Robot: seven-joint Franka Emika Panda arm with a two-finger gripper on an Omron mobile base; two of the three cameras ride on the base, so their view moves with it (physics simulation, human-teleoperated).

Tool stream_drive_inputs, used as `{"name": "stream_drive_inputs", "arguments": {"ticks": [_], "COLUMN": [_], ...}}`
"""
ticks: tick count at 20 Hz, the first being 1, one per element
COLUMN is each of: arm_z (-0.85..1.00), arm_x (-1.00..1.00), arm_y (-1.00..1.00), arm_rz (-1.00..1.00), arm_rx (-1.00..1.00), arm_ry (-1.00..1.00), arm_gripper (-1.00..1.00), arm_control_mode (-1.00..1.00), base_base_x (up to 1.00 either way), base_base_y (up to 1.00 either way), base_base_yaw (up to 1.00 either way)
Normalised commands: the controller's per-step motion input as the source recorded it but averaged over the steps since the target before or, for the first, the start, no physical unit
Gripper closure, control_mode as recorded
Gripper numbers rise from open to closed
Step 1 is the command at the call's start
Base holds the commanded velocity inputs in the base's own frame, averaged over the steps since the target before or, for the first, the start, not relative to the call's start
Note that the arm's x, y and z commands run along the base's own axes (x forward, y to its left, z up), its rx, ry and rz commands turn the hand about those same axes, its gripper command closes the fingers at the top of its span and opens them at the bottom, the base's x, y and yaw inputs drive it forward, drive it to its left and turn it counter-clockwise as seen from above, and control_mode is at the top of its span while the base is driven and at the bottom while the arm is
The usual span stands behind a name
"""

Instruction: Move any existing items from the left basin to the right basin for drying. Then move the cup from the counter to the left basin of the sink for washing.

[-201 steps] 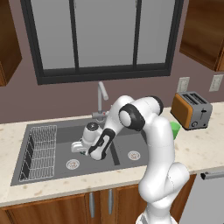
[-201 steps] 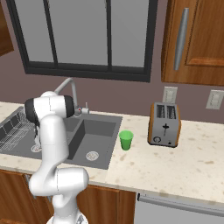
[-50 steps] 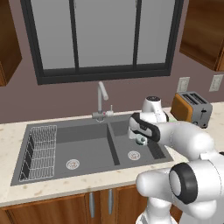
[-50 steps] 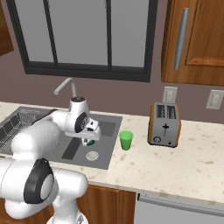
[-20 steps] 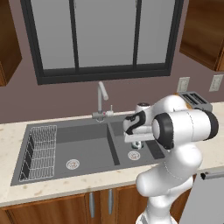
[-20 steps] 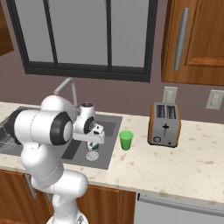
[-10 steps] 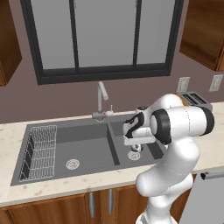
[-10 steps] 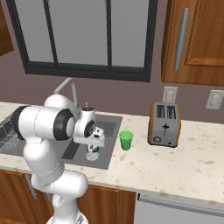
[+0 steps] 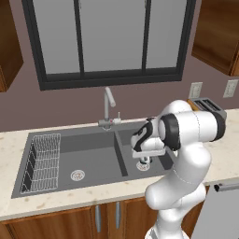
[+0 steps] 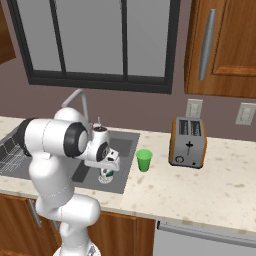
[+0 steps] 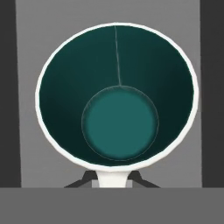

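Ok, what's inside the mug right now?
Nothing: the hand view looks straight down into the mug and shows only its bare teal wall and bottom. The right basin floor beneath it is bare apart from the drain.

Mug [image 10: 105, 175] in the right basin [image 9: 158, 135], perhaps just above its floor; cup [image 10: 144, 160] on counter [image 10: 200, 190] beside it.

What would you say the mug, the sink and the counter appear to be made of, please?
Mug: probably glazed ceramic, with a white rim and smooth dark teal inside.
Sink: matte dark grey, perhaps composite stone or coated metal, with no shine except the silver drain.
Counter: pale beige with speckles, looking like polished stone.
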Motion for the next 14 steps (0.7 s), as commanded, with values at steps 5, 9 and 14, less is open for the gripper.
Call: {"name": "stream_drive_inputs", "arguments": {"ticks": [5, 9, 14], "arm_z": [-0.16, -0.16, -0.09], "arm_x": [0.02, 0.02, 0.01], "arm_y": [0.0, 0.0, 0.0], "arm_rz": [0.0, 0.0, 0.0], "arm_rx": [0.0, 0.0, 0.0], "arm_ry": [-0.03, -0.01, 0.0], "arm_gripper": [1.0, 1.0, 1.0], "arm_control_mode": [-1.0, -1.0, -1.0], "base_base_x": [0.0, 0.0, 0.0], "base_base_y": [0.0, 0.0, 0.0], "base_base_yaw": [0.0, 0.0, 0.0]}}
